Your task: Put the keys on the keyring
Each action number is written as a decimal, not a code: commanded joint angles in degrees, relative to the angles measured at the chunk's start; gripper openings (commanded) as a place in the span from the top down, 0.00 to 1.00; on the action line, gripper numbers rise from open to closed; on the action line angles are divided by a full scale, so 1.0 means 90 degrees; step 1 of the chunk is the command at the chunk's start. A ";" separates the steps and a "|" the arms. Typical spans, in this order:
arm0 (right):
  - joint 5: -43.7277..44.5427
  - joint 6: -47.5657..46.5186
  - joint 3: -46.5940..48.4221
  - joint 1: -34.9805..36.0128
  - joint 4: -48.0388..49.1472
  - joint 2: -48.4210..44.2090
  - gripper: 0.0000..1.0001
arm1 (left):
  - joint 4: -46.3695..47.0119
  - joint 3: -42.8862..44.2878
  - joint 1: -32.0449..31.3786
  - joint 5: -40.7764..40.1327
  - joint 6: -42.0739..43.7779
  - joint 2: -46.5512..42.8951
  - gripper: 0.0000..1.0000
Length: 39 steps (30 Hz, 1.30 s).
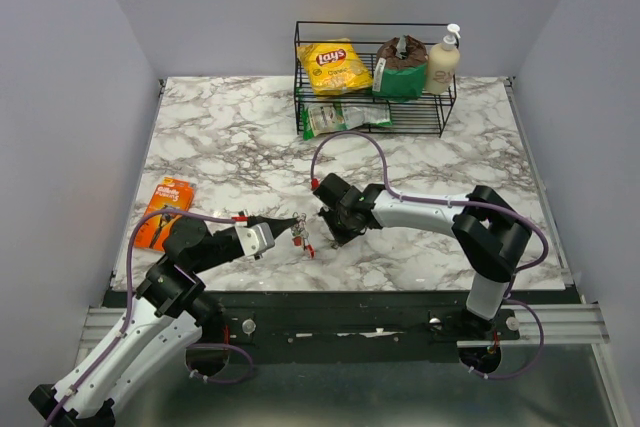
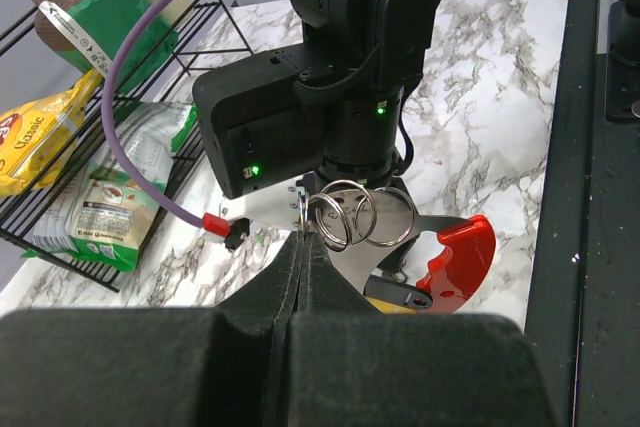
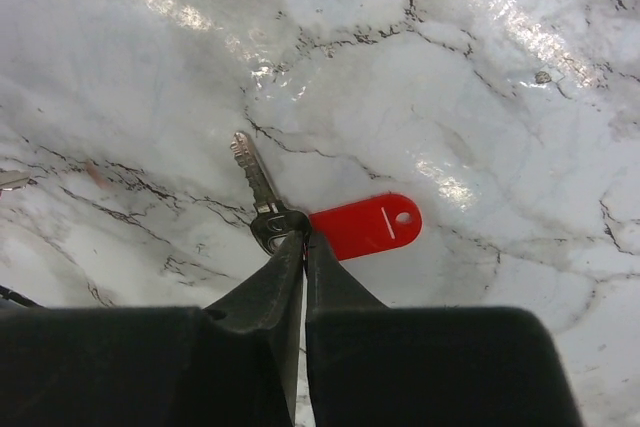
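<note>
My left gripper [image 1: 291, 228] is shut on a thin metal ring of the keyring [image 2: 345, 217]. The bunch hangs at its tips with a red oval loop [image 2: 462, 255] and a silvery flat piece [image 2: 385, 265]. It shows in the top view [image 1: 301, 237] just left of the right gripper. My right gripper [image 3: 305, 239] is shut on the head of a small metal key [image 3: 254, 187]. The key's red oblong tag [image 3: 366, 226] sticks out to the right, low over the marble. In the top view the right gripper [image 1: 330, 235] points down, right beside the bunch. No green-tagged key is in view.
An orange razor pack [image 1: 165, 210] lies on the marble table [image 1: 230, 137] at the left. A black wire rack [image 1: 440, 112] at the back holds a yellow chips bag [image 1: 334, 67], a green bag and a bottle. The rack also shows in the left wrist view [image 2: 70, 237].
</note>
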 commanded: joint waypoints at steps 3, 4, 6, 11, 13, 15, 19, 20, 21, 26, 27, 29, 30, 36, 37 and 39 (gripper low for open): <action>0.0042 -0.0136 -0.0044 0.0043 -0.0105 -0.0267 0.95 | 0.0044 -0.0004 -0.0003 0.0034 0.0058 -0.0047 1.00; 0.0071 -0.0165 -0.0014 0.0034 -0.0115 -0.0325 0.97 | 0.0044 -0.0004 -0.0013 0.0043 0.0058 -0.0047 1.00; 0.0139 -0.0301 0.0015 0.0033 -0.0125 -0.0492 0.98 | 0.0024 0.0005 -0.0013 0.0034 0.0068 -0.0047 1.00; 0.0247 -0.0604 0.0113 -0.0025 -0.0135 -0.0882 0.99 | -0.0054 0.0044 -0.0013 0.0053 0.0117 -0.0008 1.00; 0.0208 -0.0790 0.0113 -0.0132 -0.0047 -0.1165 0.99 | -0.0112 0.0083 -0.0013 0.0063 0.0156 0.0031 1.00; 0.0062 -0.0946 0.0084 -0.0259 0.0089 -0.1370 0.99 | -0.0161 0.0093 -0.0013 0.0102 0.0176 0.0080 1.00; -0.0271 -0.1735 -0.0062 -0.0347 0.0470 -0.2091 0.99 | -0.0249 0.0152 -0.0013 0.0131 0.0283 0.0178 1.00; -0.0580 -0.1892 -0.0121 -0.0357 0.0587 -0.2229 0.99 | -0.0288 0.0162 -0.0013 0.0141 0.0302 0.0217 1.00; -0.0593 -0.1991 -0.0151 -0.0367 0.0742 -0.2337 0.99 | -0.0317 0.0181 -0.0013 0.0151 0.0322 0.0285 1.00; -0.1274 -0.2723 -0.0219 -0.0386 0.1085 -0.3010 0.99 | -0.0483 0.0259 -0.0013 0.0258 0.0497 0.0500 1.00; -0.1373 -0.2782 -0.0239 -0.0415 0.1105 -0.3089 0.99 | -0.0522 0.0279 -0.0013 0.0249 0.0517 0.0558 1.00; -0.1820 -0.2929 -0.0268 -0.0455 0.1183 -0.3236 0.99 | -0.0601 0.0328 -0.0013 0.0268 0.0615 0.0598 1.00; -0.1930 -0.2958 -0.0287 -0.0503 0.1242 -0.3362 1.00 | -0.0620 0.0337 -0.0013 0.0268 0.0654 0.0617 1.00; -0.3950 -0.2705 -0.0502 -0.1127 0.1759 -0.3714 0.99 | -0.0630 0.0415 -0.0023 0.0258 0.0810 0.0715 1.00; -0.4204 -0.2560 -0.0531 -0.1187 0.1837 -0.3753 1.00 | -0.0630 0.0445 -0.0023 0.0268 0.0839 0.0734 1.00; -0.4752 -0.2480 -0.0551 -0.1275 0.1964 -0.3764 1.00 | -0.0630 0.0474 -0.0013 0.0287 0.0879 0.0803 1.00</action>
